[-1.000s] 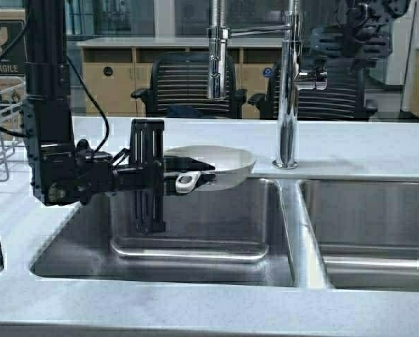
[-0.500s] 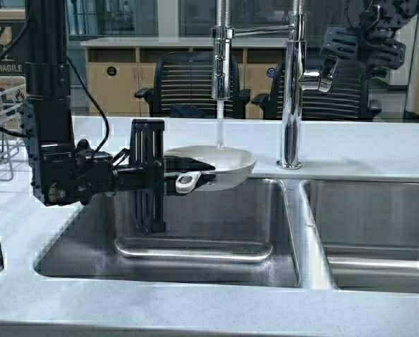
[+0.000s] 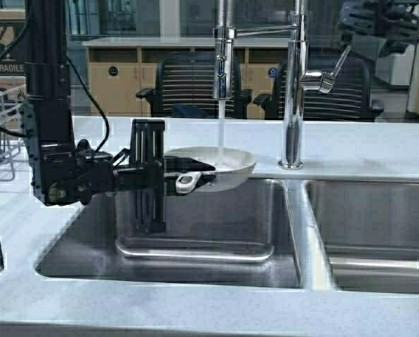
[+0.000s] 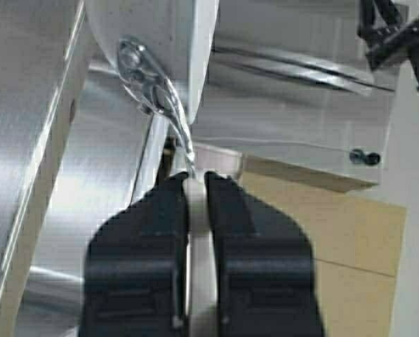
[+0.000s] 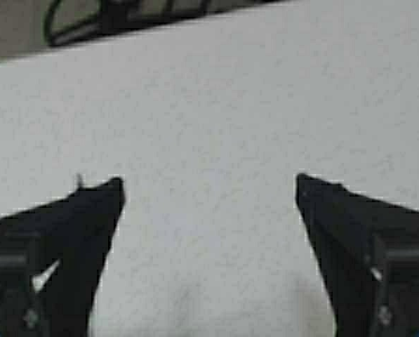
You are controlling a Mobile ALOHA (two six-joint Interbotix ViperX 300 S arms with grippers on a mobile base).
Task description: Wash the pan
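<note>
The steel sink (image 3: 195, 232) lies below the tall faucet (image 3: 291, 84), whose water stream (image 3: 221, 126) falls into the pan (image 3: 227, 163), held level over the left basin. The left gripper (image 3: 195, 175) clamps its handle; the right gripper (image 3: 381, 24), raised by the lever, is spread wide.

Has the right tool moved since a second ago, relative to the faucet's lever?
Yes. The right tool has lifted up and away to the right of the faucet lever, which now stands raised, with water running into the pan.
</note>
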